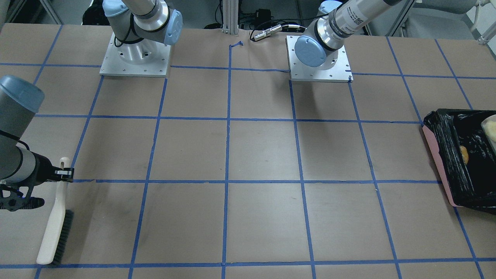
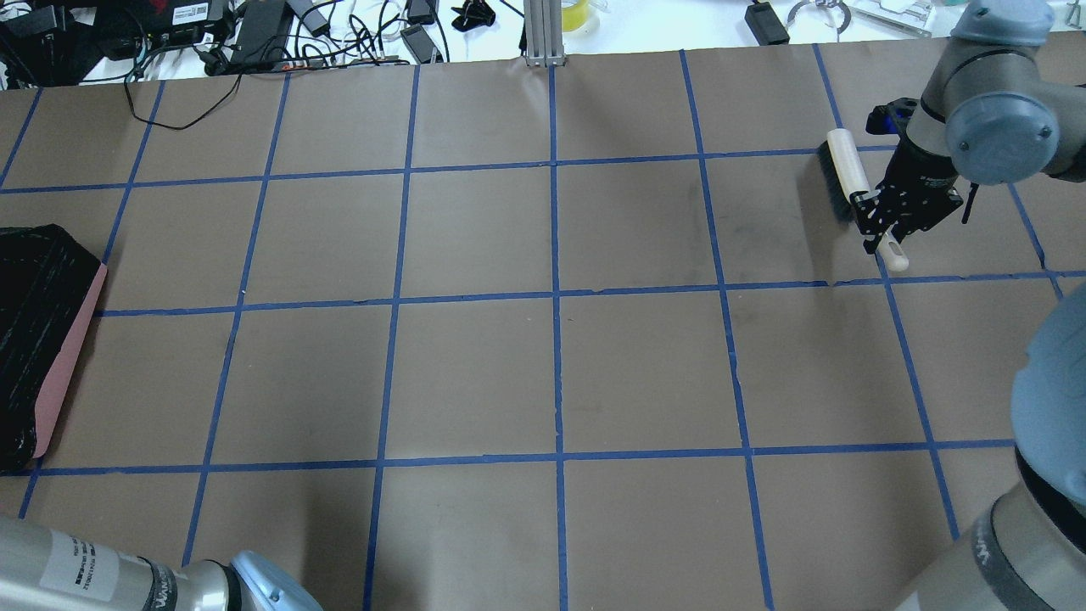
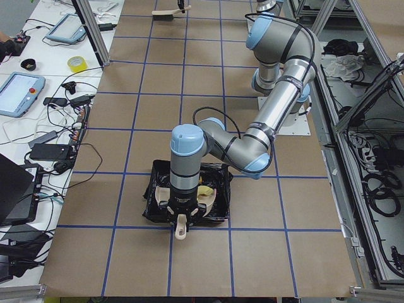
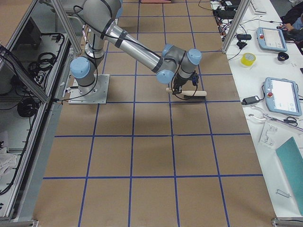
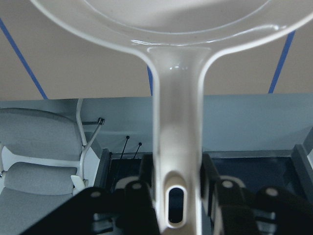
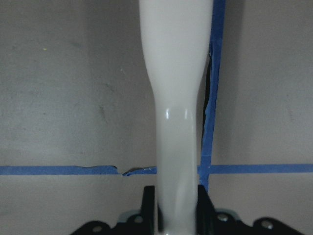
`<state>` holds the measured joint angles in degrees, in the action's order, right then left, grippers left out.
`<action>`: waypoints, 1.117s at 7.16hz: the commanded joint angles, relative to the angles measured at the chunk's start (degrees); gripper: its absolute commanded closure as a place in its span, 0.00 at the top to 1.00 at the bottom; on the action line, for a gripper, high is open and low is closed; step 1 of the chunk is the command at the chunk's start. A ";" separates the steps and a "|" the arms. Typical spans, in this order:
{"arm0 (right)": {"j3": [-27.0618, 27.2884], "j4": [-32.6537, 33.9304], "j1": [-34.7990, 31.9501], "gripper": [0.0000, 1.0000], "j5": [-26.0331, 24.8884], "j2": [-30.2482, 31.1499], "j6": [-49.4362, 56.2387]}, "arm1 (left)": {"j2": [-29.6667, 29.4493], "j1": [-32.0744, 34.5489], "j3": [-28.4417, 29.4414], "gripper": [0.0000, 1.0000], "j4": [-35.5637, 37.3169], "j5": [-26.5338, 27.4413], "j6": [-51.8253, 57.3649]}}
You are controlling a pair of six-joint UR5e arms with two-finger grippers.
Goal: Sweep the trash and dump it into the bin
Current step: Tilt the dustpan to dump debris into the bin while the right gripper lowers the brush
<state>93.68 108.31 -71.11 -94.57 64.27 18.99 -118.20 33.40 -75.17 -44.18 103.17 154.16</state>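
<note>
The bin, pink-sided with a black bag, stands at the table's end on my left; it also shows in the overhead view and the exterior left view. An orange-yellow lump of trash lies inside it. My left gripper is shut on the handle of the beige dustpan and holds it over the bin. My right gripper is shut on the handle of the beige brush, which lies low on the table. The cream slice and the sponge are not clearly visible.
Brown paper with a blue tape grid covers the table. The two arm bases stand at the robot's side. Cables and devices lie beyond the far edge.
</note>
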 commanded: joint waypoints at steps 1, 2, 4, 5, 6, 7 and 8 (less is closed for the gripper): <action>-0.07 -0.29 0.00 1.00 -0.61 0.41 1.23 | 0.33 0.09 -1.74 0.00 3.92 -0.16 2.55; -0.86 -0.90 0.00 1.00 -1.14 1.03 0.70 | 0.16 0.09 -1.48 0.00 4.71 -0.25 6.73; -1.21 -5.53 -0.08 1.00 -3.16 9.94 -0.26 | 0.42 0.26 -0.69 0.00 7.16 -0.34 7.47; -2.17 -10.35 -0.43 1.00 -2.55 15.13 -3.40 | 0.69 1.31 -0.86 0.00 12.40 -0.17 7.04; -3.31 -15.01 -0.61 1.00 -1.59 19.97 -7.35 | 1.30 3.41 -2.08 0.00 15.67 1.75 5.73; -3.93 -19.67 -0.61 1.00 0.07 23.67 -10.96 | 2.52 4.39 -3.74 0.00 16.92 5.16 4.67; -5.42 -22.07 -0.70 1.00 -0.09 28.23 -12.12 | 3.84 5.00 -6.54 0.00 19.54 6.33 4.92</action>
<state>89.80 90.45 -71.71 -95.22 86.86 9.57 -115.87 37.31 -78.87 -27.65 107.26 159.39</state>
